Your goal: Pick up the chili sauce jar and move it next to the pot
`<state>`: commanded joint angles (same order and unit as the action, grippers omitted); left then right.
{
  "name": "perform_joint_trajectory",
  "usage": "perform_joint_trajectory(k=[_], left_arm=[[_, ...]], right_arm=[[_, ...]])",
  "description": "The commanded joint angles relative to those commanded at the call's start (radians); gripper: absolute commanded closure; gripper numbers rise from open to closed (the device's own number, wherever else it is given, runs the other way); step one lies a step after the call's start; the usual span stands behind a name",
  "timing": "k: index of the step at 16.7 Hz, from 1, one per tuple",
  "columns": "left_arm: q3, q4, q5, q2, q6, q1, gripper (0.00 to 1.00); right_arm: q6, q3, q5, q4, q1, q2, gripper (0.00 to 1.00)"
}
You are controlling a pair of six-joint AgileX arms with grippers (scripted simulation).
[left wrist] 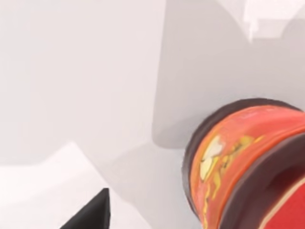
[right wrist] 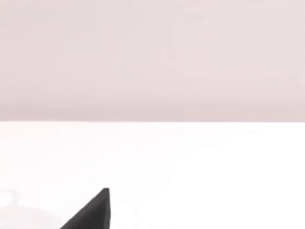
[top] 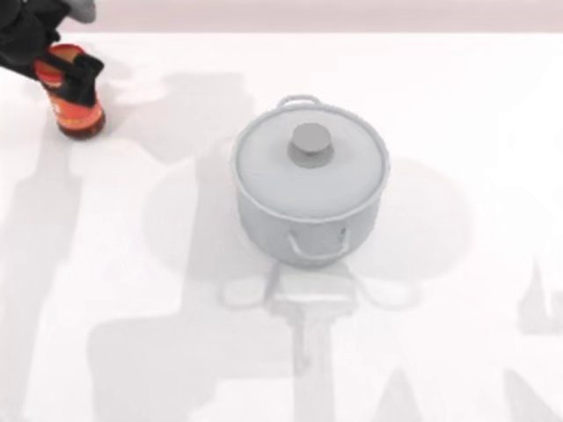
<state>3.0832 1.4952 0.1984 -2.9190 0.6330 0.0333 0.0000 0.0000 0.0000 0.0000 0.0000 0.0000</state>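
The chili sauce jar (top: 77, 107), with an orange-red lid, a red-orange label and dark contents, is at the table's far left corner. My left gripper (top: 63, 63) is over its lid, black fingers on either side. In the left wrist view the jar (left wrist: 238, 157) fills one side, and a clear gap separates it from the one dark fingertip (left wrist: 97, 212) in sight, so the gripper is open. The pale grey pot (top: 310, 180), with a domed lid, a round knob and loop handles, stands mid-table, well to the right of the jar. My right gripper is outside the top view; one fingertip (right wrist: 95, 212) shows in its wrist view.
The white table (top: 457, 308) carries only arm shadows around the pot. Its far edge (top: 352, 33) meets a pale pink wall just behind the jar. The right wrist view shows bare tabletop and wall.
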Motion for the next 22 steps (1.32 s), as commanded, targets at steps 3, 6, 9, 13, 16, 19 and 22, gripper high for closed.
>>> perform_joint_trajectory(k=[3, 6, 9, 13, 16, 19, 22], left_arm=[[0.000, 0.000, 0.000, 0.000, 0.000, 0.000, 0.00], [0.000, 0.000, 0.000, 0.000, 0.000, 0.000, 0.23], [0.000, 0.000, 0.000, 0.000, 0.000, 0.000, 0.45], [0.000, 0.000, 0.000, 0.000, 0.000, 0.000, 0.75], [0.000, 0.000, 0.000, 0.000, 0.000, 0.000, 0.98], [0.000, 0.000, 0.000, 0.000, 0.000, 0.000, 1.00], [0.000, 0.000, 0.000, 0.000, 0.000, 0.000, 1.00]], right_arm=[[0.000, 0.000, 0.000, 0.000, 0.000, 0.000, 0.00], [0.000, 0.000, 0.000, 0.000, 0.000, 0.000, 0.00], [0.000, 0.000, 0.000, 0.000, 0.000, 0.000, 0.00], [0.000, 0.000, 0.000, 0.000, 0.000, 0.000, 0.00], [0.000, 0.000, 0.000, 0.000, 0.000, 0.000, 0.00], [0.000, 0.000, 0.000, 0.000, 0.000, 0.000, 0.00], [0.000, 0.000, 0.000, 0.000, 0.000, 0.000, 0.00]])
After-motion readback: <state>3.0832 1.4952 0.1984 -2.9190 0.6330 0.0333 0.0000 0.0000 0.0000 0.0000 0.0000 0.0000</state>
